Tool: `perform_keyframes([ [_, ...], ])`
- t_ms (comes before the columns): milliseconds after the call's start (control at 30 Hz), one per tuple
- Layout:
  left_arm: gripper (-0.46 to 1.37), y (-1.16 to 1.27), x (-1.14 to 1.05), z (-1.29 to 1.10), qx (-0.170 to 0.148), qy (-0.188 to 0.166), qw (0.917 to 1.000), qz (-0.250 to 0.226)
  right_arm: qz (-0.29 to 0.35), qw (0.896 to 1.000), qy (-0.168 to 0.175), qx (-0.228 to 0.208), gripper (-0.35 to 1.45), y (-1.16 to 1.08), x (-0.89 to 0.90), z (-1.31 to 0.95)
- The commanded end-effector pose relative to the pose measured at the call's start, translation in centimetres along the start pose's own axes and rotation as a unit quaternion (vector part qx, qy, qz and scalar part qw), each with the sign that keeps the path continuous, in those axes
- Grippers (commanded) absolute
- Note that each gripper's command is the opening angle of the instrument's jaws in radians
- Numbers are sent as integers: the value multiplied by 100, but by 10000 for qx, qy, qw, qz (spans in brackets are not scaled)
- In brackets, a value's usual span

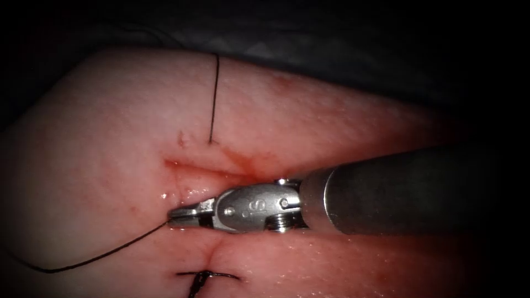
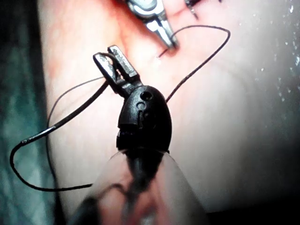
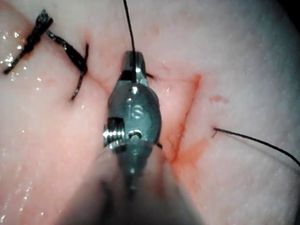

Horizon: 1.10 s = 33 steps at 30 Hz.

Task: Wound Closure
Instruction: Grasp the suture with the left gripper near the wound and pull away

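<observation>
The tissue (image 1: 99, 138) takes up most of the endoscope view. Its far edge runs along the top of the frame, with dark ground beyond. I have open room on the bare left half. The right half is crowded by my right tool (image 1: 179, 215), whose shaft comes in from the right edge and lies low over the cut (image 1: 204, 168).

Its jaws are closed on the thread (image 1: 99, 259), left of centre, just below the cut. My left tool (image 2: 115, 63) seems to me clamped on the curved needle near the root of its jaws, with slack curling to both sides.

What worries me:
- **Pull at the entry point.** One strand enters the tissue just above the cut, in the upper middle of the frame. A hard pull from either tool could make the thread saw through that lip.
- **Snagging.** The tied stitch (image 1: 207, 276) sits at the bottom edge, near my right jaws. The slack sweeping toward the lower left could catch on it or on my left tool.
- **Poor sight of the thread.** The red fluid (image 1: 245, 163) around the cut's right end may hide how the thread lies there.
</observation>
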Motion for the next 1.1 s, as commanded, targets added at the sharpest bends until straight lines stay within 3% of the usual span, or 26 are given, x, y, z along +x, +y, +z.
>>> perform_keyframes([
  [33, -35, 1, 0, 1, -65, -26, 10000, -12, -35, 10000, 12, 81, -35, -10, 9, 0],
  [200, -35, 10, -3, 8, -123, -52, 9999, -43, -101, 9992, -102, 368, -35, -57, 46, 9],
  [767, -35, 46, -30, 37, -332, -208, 9991, -171, 381, 9958, 41, 836, -35, -169, 166, 15],
  [967, -35, 65, -38, 53, -435, -233, 9986, -192, 649, 9905, 268, 1187, -35, -194, 197, 27],
  [1100, -35, 72, -39, 59, -486, -227, 9984, -194, 715, 9842, 373, 1577, -35, -209, 208, 45],
])
